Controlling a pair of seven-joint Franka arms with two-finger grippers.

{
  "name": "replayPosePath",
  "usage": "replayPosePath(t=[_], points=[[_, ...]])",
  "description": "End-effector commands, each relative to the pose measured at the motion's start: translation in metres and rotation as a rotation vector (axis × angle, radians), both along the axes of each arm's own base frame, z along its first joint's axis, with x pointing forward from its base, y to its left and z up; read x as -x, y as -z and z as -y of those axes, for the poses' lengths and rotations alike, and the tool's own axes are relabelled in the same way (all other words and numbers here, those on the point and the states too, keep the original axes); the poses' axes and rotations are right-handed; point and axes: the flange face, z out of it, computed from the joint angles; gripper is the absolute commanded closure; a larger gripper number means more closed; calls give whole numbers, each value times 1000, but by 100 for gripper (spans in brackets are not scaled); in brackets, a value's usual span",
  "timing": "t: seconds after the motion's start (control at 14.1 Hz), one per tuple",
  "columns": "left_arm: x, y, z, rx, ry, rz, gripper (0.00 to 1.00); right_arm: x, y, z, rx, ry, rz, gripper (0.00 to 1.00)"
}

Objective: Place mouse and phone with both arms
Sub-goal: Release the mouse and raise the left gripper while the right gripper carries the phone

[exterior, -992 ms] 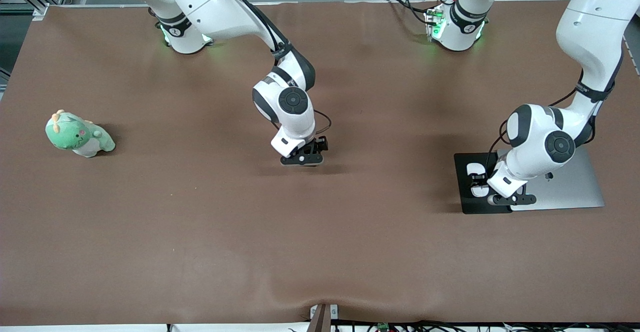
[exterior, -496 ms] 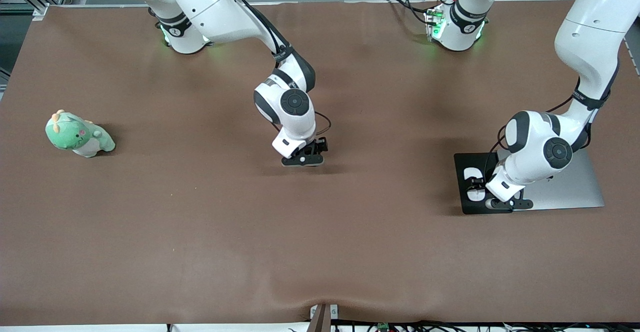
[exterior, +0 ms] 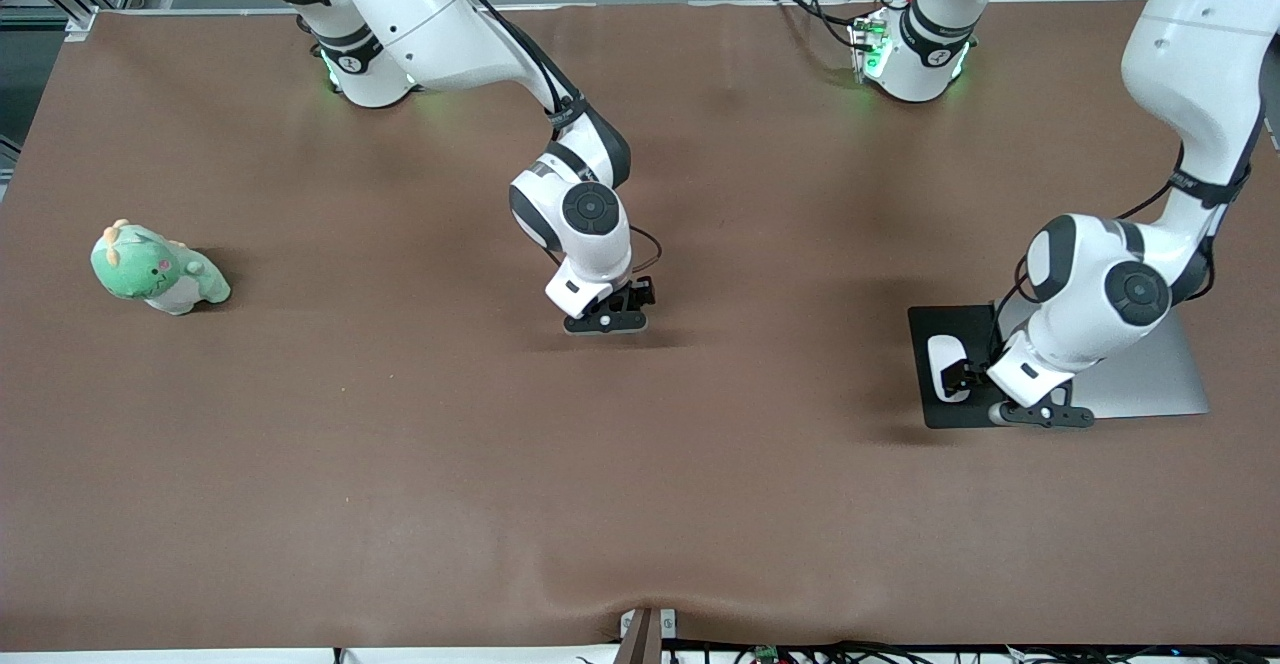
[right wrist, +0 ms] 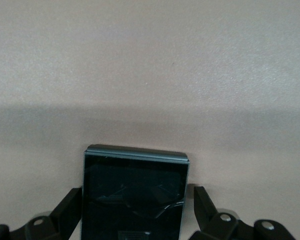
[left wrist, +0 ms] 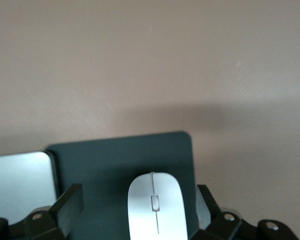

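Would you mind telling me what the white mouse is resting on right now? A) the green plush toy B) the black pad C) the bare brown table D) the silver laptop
B: in the left wrist view the mouse lies flat on the black pad, with the silver laptop beside the pad and the left claw open around the mouse.

The left hand (exterior: 965, 376) hangs over the black pad (exterior: 925, 324) beside the white mouse (exterior: 941, 356); the right hand (exterior: 610, 319) sits low mid-desk (exterior: 400, 444).
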Motion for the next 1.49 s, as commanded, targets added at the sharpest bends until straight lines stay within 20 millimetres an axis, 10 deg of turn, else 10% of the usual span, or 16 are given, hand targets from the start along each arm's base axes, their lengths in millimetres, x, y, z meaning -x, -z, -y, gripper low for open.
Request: replayPosePath(t=[0.0,0.07,0.28,0.78,1.42], points=[[6,-44,14,-31,26,47,0,-7,-3,4,17,19,21,76],[7,-56,18,-36,32,57,0,-9,-4,6,21,24,18,98],[9,-100,29,-56,25,108,0,-23,-23,17,31,45,10,100],[35,-173,74,-50,-30,92,0,-80,-165,104,40,198,2,100],[94,-277,117,-28,-49,64,0,-110,-293,338,49,57,-164,100]])
